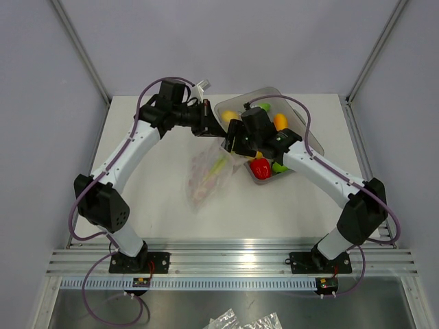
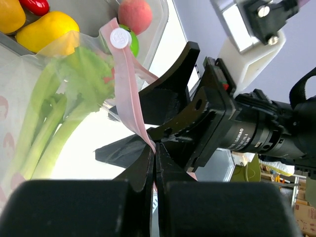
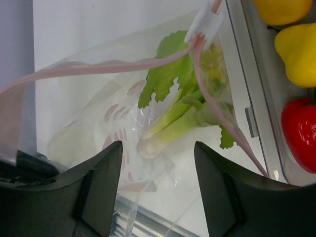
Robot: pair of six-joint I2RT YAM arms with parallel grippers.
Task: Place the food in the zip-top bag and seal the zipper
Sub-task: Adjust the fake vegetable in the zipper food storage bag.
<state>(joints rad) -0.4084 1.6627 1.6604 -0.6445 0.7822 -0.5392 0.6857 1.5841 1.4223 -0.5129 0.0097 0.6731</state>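
The clear zip-top bag lies mid-table with its mouth lifted toward the tray. A green celery-like food lies inside it. My left gripper is shut on the pink zipper strip, a little below the white slider. My right gripper hangs open over the bag's mouth, with nothing between its fingers. From above, the left gripper and right gripper sit close together at the bag's top edge. The zipper gapes apart in two strands.
The grey translucent tray stands at the back right, right beside the bag's mouth. It holds a red pepper, a yellow fruit, a pink peach and other pieces. The right arm crosses over the tray.
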